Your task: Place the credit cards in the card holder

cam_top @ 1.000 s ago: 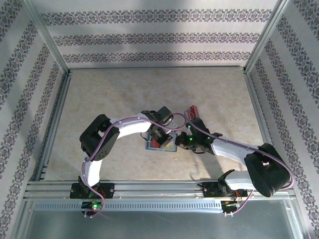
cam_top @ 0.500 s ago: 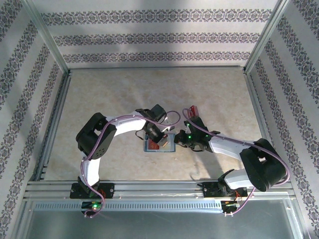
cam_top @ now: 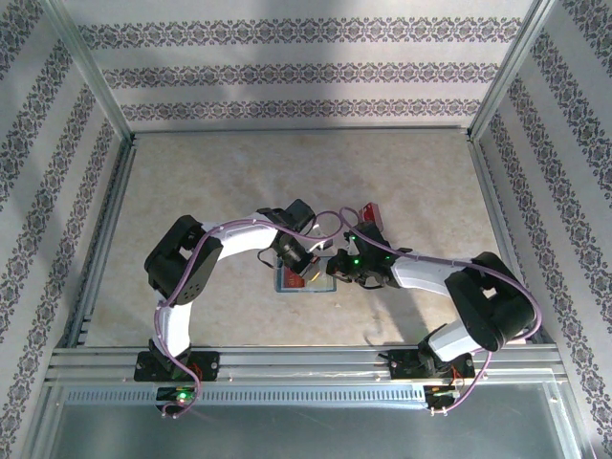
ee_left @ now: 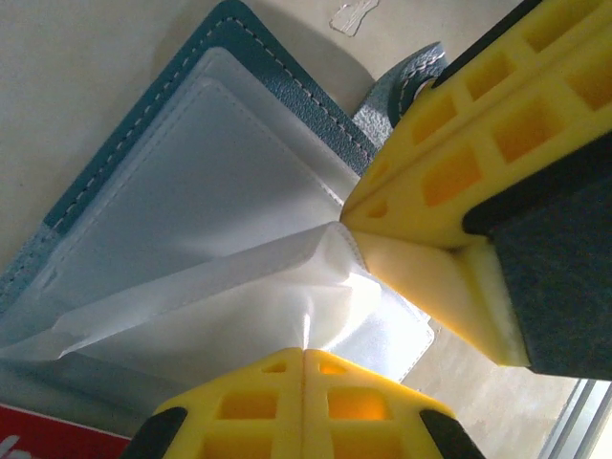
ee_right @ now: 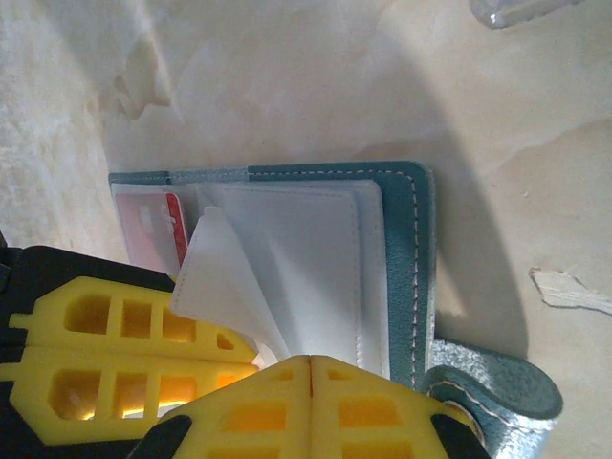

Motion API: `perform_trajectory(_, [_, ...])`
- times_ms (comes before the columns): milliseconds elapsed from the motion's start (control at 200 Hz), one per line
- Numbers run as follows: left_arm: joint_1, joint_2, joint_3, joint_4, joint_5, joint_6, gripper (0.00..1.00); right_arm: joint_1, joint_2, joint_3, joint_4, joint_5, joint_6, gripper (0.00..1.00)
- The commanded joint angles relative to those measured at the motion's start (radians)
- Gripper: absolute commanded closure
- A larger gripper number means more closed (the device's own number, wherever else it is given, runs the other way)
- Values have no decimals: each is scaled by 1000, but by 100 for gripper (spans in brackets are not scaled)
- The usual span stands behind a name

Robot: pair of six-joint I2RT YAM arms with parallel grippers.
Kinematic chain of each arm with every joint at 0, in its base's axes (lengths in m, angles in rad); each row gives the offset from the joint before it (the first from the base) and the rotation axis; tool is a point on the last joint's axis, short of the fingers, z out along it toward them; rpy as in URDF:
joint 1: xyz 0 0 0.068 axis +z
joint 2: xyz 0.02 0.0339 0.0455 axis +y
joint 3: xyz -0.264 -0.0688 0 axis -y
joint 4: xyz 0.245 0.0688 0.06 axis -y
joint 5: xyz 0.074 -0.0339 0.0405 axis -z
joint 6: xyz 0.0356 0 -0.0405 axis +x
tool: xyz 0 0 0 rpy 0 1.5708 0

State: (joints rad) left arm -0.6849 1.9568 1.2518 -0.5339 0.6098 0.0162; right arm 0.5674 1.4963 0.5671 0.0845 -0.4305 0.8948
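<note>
**Between both arms, closed grippers meet at open card holder [ee_right: 411, 249]**

On the beige table [cam_top: 239, 172], the teal card holder lies open. The left gripper [ee_left: 304, 356], jaws closed, pinches a see-through pocket leaf [ee_left: 220, 287] and holds it raised. The right gripper [ee_right: 311, 361], jaws also closed, touches the same leaf. One red-orange card [ee_right: 170, 229] sits inside the holder, and a second card [cam_top: 371, 212] lies just beyond the right gripper.

Right fingers [ee_right: 249, 416] nearer card holder [ee_right: 306, 258].
</note>
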Motion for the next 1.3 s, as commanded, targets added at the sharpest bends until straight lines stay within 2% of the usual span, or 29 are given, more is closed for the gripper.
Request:
perform_trajectory(0, [15, -47, -16, 15, 22, -12, 95, 13, 14, 19, 26, -20, 12, 100])
perform_trajectory(360, [18, -53, -26, 20, 14, -7, 97, -1, 26, -8, 39, -15, 7, 100])
perform_trajectory(570, [21, -49, -26, 21, 8, -5, 95, -15, 69, -50, 111, -48, 21, 100])
perform_trajectory(854, [22, -46, -24, 21, 4, -8, 94, -2, 57, -42, 112, -62, 16, 100])
perform_trajectory(934, [24, -50, -24, 20, 2, -14, 88, 5, 48, -30, 110, -77, 11, 100])
perform_trajectory(1029, [25, -70, -23, 12, -4, -14, 75, 13, 48, -16, 108, -92, 8, 100])
perform_trajectory(1299, [46, -214, -36, -15, -20, 5, 67, 28, 58, 4, 114, -102, 11, 100])
